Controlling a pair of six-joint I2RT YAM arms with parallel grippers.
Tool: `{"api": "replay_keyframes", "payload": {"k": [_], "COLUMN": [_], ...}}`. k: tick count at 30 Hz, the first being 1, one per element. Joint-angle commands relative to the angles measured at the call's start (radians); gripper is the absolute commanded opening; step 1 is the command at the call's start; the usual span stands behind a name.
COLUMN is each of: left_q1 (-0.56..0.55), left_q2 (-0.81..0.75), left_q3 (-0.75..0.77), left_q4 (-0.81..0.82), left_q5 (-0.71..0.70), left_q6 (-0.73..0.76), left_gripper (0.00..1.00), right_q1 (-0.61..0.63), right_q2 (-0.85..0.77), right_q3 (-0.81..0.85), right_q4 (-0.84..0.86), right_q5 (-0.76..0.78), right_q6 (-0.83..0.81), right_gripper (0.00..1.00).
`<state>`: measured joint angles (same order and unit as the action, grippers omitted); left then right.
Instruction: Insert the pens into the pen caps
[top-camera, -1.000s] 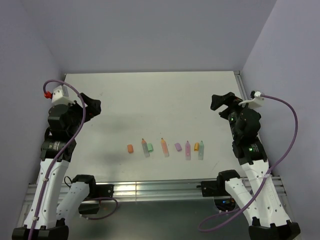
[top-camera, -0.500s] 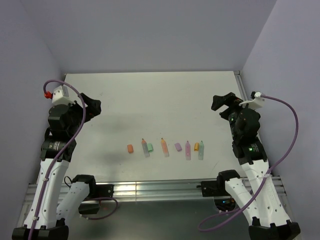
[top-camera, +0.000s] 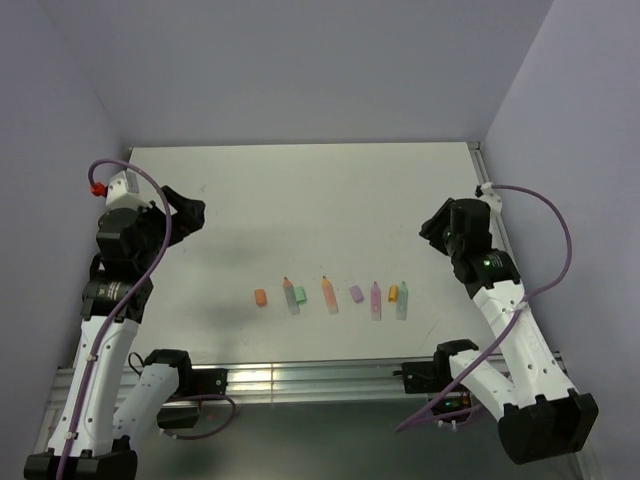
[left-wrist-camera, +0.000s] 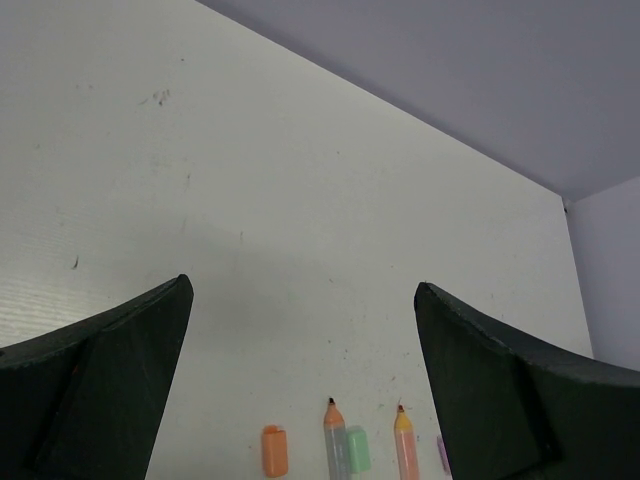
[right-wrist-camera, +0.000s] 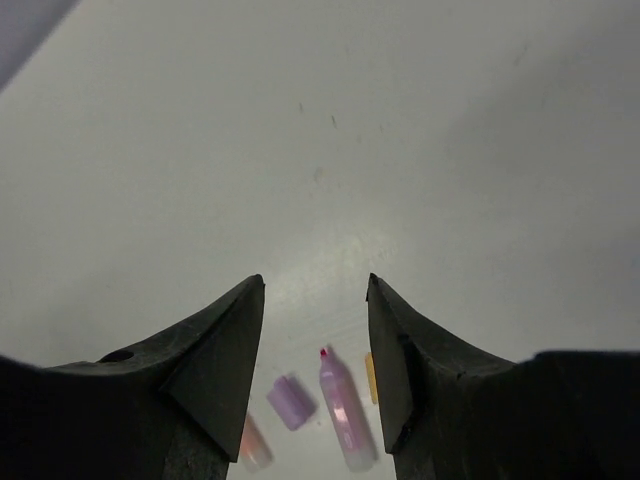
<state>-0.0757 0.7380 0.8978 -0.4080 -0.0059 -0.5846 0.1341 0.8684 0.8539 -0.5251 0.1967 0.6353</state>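
A row of pens and caps is recorded on the table (top-camera: 330, 190), with the purple cap (top-camera: 356, 293) taken as reference. To its left are found an orange pen (top-camera: 329, 294), a green cap (top-camera: 299, 294) just beside a second orange pen (top-camera: 289, 296), and an orange cap (top-camera: 260, 297); to its right lie the pink pen (top-camera: 376, 300), a second orange cap (top-camera: 393, 293) and the green pen (top-camera: 403, 300). The left gripper (top-camera: 192, 212) is held well left of and beyond that cap with fingers spread wide and nothing between them, and the right gripper (top-camera: 433, 222) is held right of and beyond it, likewise parted and empty.
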Motion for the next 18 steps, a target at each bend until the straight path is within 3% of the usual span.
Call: {"api": "replay_keyframes", "payload": {"k": [1, 7, 10, 18], "left_q1": [0.004, 0.001, -0.027, -0.068], "left_q2": [0.029, 0.070, 0.090, 0.100], "left_q3": [0.003, -0.002, 0.013, 0.016], "left_q4": [0.040, 0.060, 0.048, 0.044], "left_q5": [0.066, 0.123, 0.098, 0.078], "left_q6": [-0.020, -0.038, -0.032, -0.031], "left_gripper": [0.99, 0.98, 0.98, 0.98], "right_q1": [0.028, 0.143, 0.221, 0.243], "right_q2": [0.009, 0.105, 0.175, 0.254], "right_q3": [-0.053, -0.073, -0.053, -0.127], "right_q4": [-0.108, -0.174, -0.208, -0.208], "right_q5": [-0.034, 0.036, 0.095, 0.101], "right_q6": [0.105, 0.231, 0.298, 0.382], "right_gripper": [0.53, 0.43, 0.43, 0.48]}}
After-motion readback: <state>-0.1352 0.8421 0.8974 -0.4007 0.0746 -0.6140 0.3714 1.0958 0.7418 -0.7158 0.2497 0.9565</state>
